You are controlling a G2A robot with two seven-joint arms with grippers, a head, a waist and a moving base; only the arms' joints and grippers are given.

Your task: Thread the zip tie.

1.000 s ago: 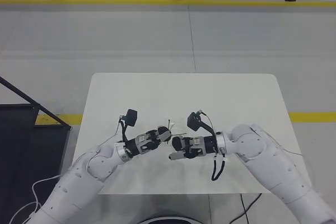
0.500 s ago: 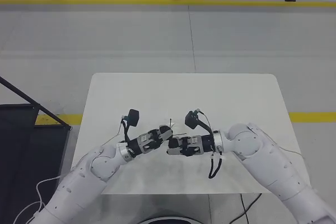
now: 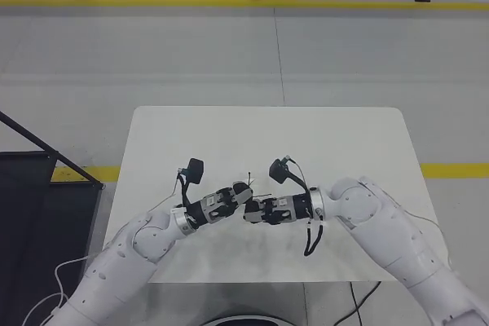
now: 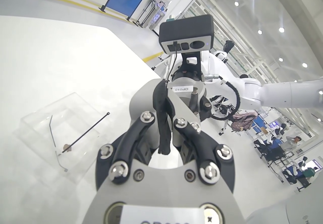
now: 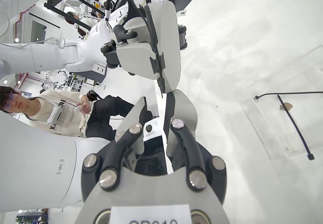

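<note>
My two grippers meet tip to tip above the middle of the white table. The left gripper is shut, its black pads pressed together, and I see nothing clearly held between them. In the right wrist view the left gripper touches the tip of one right finger. The right gripper is open by a narrow gap with nothing in it. Beside them a clear tray lies on the table. It holds a straight black zip tie and a bent zip tie.
A dark panel with a black frame stands off the table's left side. The table top stretches bare towards its far edge and its right side.
The right gripper has moved a little to the left and away from the near edge, closing in on the left gripper. The left arm shifted only slightly.
</note>
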